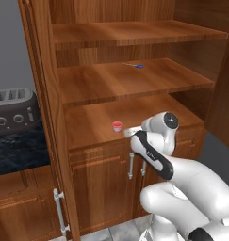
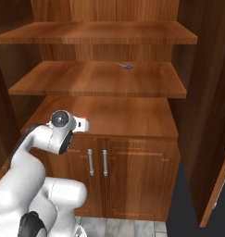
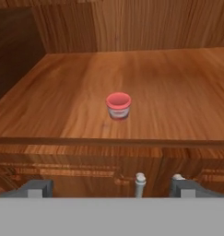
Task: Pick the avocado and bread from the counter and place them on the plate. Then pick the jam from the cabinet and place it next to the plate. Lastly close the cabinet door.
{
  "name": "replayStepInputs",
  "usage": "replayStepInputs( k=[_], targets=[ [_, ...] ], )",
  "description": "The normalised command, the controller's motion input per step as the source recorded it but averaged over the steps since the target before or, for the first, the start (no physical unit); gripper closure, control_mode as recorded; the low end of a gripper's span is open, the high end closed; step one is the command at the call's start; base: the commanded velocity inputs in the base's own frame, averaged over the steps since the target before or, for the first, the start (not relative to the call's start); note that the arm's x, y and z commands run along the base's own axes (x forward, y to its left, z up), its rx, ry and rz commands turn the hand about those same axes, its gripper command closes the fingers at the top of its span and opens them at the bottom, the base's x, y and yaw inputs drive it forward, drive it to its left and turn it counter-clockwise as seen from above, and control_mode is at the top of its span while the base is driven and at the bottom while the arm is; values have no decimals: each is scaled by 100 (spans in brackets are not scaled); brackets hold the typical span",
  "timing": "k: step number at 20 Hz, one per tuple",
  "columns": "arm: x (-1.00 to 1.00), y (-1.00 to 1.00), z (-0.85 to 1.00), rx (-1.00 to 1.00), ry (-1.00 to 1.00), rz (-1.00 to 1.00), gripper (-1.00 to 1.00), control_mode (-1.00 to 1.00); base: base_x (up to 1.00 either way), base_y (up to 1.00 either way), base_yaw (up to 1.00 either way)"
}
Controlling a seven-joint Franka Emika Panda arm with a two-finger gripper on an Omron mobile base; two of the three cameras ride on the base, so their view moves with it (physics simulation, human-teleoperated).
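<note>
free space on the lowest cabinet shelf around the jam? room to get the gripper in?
Crowded nowhere: the jam stands alone near the front edge of the lowest shelf. Bare wood on both sides and behind, to the cabinet walls. The gripper can enter straight over the front edge.

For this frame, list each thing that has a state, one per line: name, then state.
jam: upright on the lowest open shelf, untouched
gripper: open, empty, short of the jam
cabinet door: open
two small lower doors: shut
toaster: standing on the counter
</note>
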Motion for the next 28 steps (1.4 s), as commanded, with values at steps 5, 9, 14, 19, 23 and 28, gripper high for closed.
replayStepInputs(
  k=[5, 9, 14, 19, 23, 28],
  targets=[
    [42, 0, 0, 0, 0, 0, -100, -100, 0, 0, 0],
    [40, 2, 0, -1, 0, 0, -100, -100, 0, 0, 0],
    [37, 9, -1, -6, 4, 0, -100, -100, 0, 0, 0],
    [31, 12, -4, -7, 4, 0, -100, -100, 0, 0, 0],
    [18, 1, -3, -4, 1, 0, -100, -100, 0, 0, 0],
    [8, 0, -1, 0, 0, 0, -100, -100, 0, 0, 0]
  ],
)
